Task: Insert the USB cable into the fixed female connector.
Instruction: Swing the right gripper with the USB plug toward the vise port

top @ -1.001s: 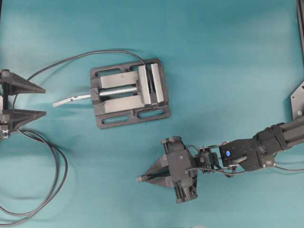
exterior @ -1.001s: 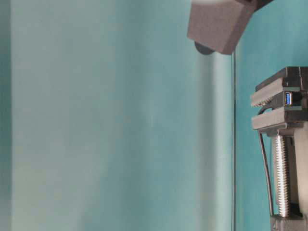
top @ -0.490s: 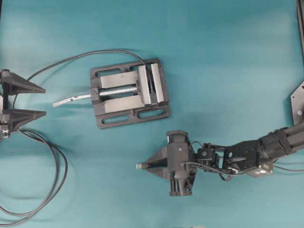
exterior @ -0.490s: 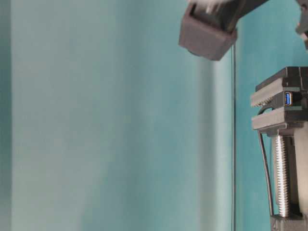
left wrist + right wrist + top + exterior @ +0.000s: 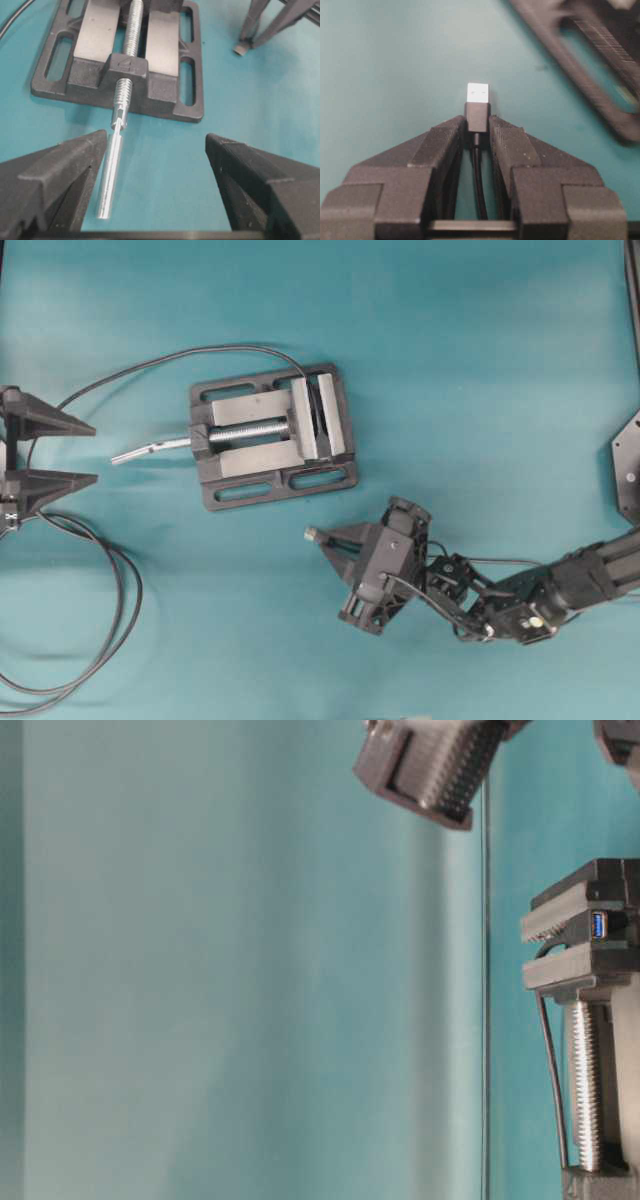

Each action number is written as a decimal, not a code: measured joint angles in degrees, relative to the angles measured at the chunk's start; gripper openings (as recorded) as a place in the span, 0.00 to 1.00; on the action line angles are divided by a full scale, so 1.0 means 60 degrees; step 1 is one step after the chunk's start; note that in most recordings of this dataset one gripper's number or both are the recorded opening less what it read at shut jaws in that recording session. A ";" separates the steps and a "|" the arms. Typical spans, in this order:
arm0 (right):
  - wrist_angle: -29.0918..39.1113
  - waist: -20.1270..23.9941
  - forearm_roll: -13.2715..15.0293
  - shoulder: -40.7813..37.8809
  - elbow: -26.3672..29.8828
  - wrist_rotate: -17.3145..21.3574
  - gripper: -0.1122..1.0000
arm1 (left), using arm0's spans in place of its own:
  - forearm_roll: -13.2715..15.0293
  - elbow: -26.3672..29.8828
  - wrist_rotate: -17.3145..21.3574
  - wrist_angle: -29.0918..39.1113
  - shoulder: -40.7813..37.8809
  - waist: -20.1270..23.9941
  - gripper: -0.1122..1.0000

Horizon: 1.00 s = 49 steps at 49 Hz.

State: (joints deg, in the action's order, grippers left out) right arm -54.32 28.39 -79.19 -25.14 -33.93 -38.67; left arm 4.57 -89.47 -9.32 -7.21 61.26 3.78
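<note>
In the right wrist view the right gripper (image 5: pixel 476 131) is closed on the USB cable (image 5: pixel 477 116): its two fingers press the black plug from both sides, the metal tip sticks out in front of the fingertips, and the thin cable runs back between the fingers. In the overhead view this gripper (image 5: pixel 316 536) is low and right of the middle, above the teal table (image 5: pixel 480 360), and its tip points up and to the left, toward the lower right corner of the vise (image 5: pixel 270 435), but it is not touching it. The vise stands a little left of the centre, with its screw handle (image 5: pixel 150 449) pointing left. The fixed female connector (image 5: pixel 600 925) is clamped between the vise jaws; in the table-level view its blue opening is seen, and the thicker black cable (image 5: pixel 170 360) leaves the vise and goes in a curve to the left edge, where more loops (image 5: pixel 105 640) lie on the table. The left gripper (image 5: pixel 60 452) is at the left edge of the overhead view, well apart from the vise, and its fingers (image 5: pixel 55 175) stand wide open with nothing between them; in the left wrist view the screw handle (image 5: pixel 112 172) lies in front of the gap
</note>
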 measured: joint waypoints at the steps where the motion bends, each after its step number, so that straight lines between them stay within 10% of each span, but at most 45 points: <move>1: -0.0161 0.0029 -0.0176 -0.0044 0.0073 -0.0044 0.28 | 0.0000 0.0000 0.0000 -0.0015 0.0000 0.0000 0.98; 18: -0.1860 0.0498 -0.2358 -0.0894 0.1421 -0.0615 0.28 | 0.0000 0.0000 0.0000 -0.0015 -0.0015 0.0000 0.98; 49: -0.4775 0.0571 -0.4453 -0.1919 0.3369 -0.0688 0.28 | 0.0000 0.0000 0.0000 0.0000 0.0000 0.0000 0.98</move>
State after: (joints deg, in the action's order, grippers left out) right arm -82.97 31.82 -105.91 -36.65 -13.71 -42.80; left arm 4.57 -89.47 -9.32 -7.21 61.26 3.78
